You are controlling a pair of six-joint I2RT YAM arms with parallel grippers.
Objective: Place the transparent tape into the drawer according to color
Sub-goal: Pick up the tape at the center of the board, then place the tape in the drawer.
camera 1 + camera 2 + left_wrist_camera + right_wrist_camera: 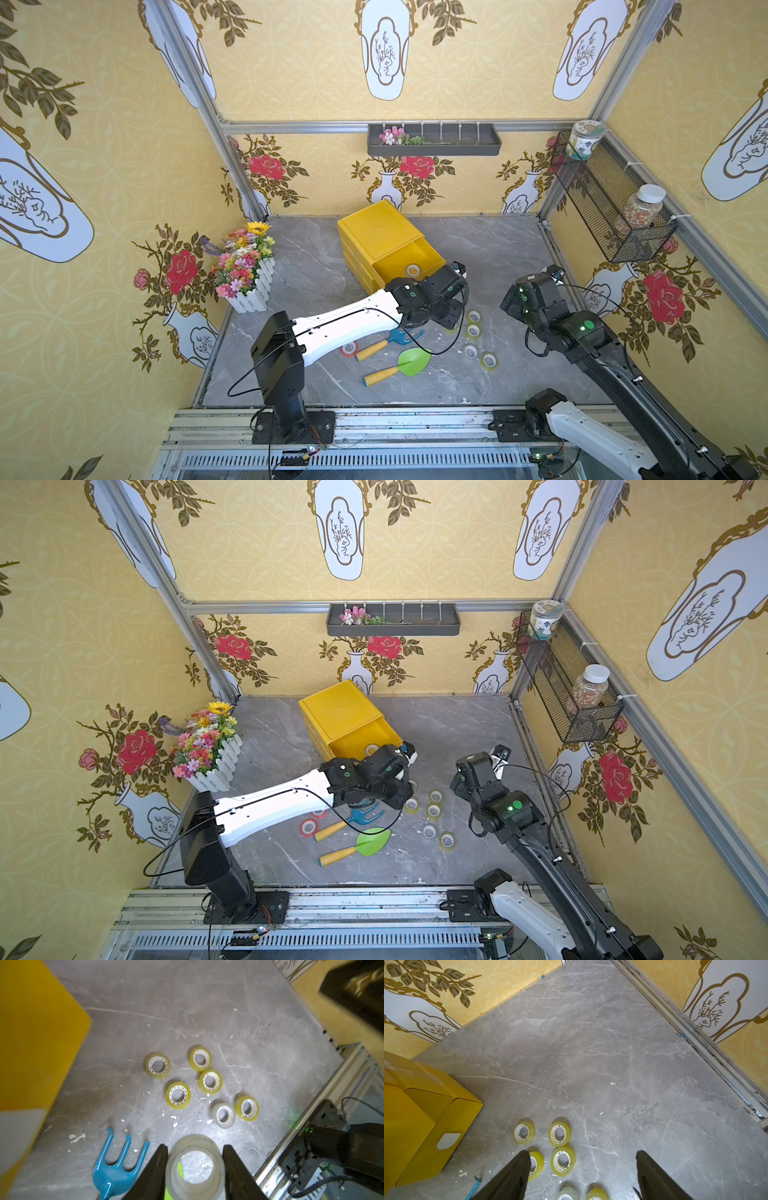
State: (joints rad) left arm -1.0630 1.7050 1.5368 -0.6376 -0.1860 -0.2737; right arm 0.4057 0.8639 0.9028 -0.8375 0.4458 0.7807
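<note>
- In both top views: shows the yellow drawer unit [376,232] at the back of the grey surface [490,253], with its top drawer [419,253] pulled out and one whitish roll [412,270] lying inside.
- In both top views: shows the left arm [345,328] reaching to the open drawer's front corner. Puts the yellowish-green rolls [433,811] loose on the surface toward the right arm [582,328], and the red rolls [308,827] beside the blue rake [365,814] and green trowel [372,841].
- Left wrist view: shows the left jaws clamped on a clear-whitish roll [195,1165] held above the surface. Shows five yellowish-green rolls and one clear roll [223,1115] lying flat below.
- Right wrist view: shows the right jaws standing wide apart above the surface. Shows five yellowish-green rolls lying flat, one partly behind a finger [512,1174].
</note>
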